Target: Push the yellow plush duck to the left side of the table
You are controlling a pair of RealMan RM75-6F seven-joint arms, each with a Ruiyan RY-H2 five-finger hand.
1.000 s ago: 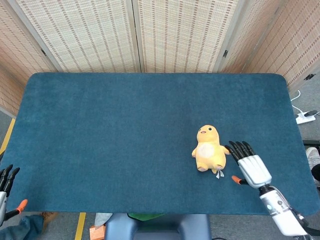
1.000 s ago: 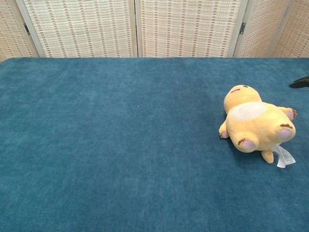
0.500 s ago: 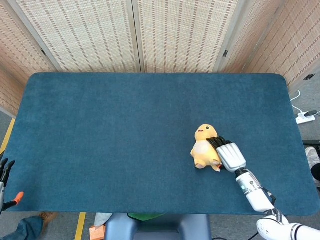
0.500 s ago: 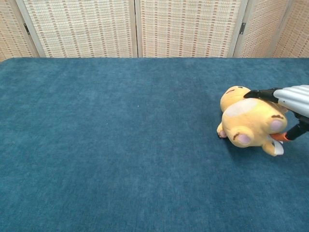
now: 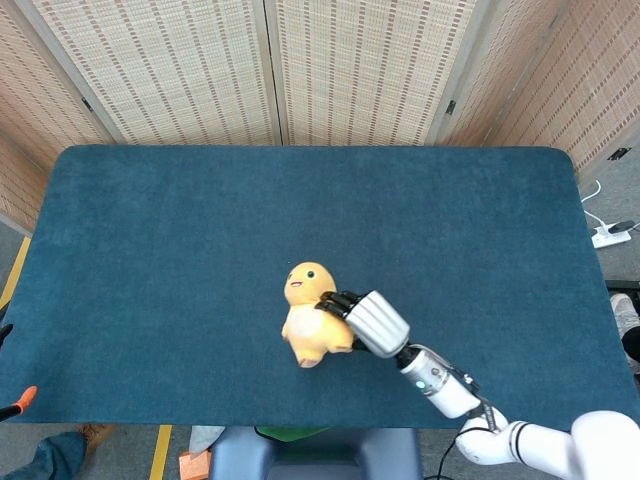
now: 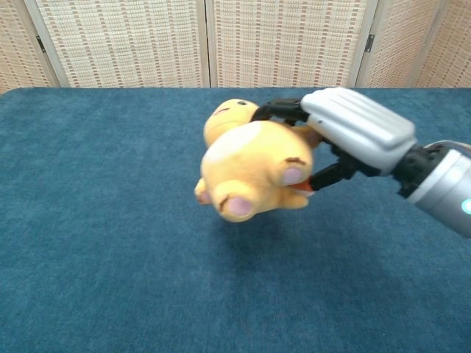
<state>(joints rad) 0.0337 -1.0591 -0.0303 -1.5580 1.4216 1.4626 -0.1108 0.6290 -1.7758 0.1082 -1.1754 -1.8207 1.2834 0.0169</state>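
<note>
Toy duck (image 5: 311, 323) held in right hand (image 5: 372, 322), lifted above the table (image 5: 150, 250)

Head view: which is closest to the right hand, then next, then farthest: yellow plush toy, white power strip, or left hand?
1. yellow plush toy, held by the right hand.
2. white power strip, floor, far right.
3. left hand, bottom-left edge, barely visible.

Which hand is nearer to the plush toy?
The right hand is nearer: it holds the plush toy from the toy's right side. The left hand is far away, at the table's left edge.
</note>
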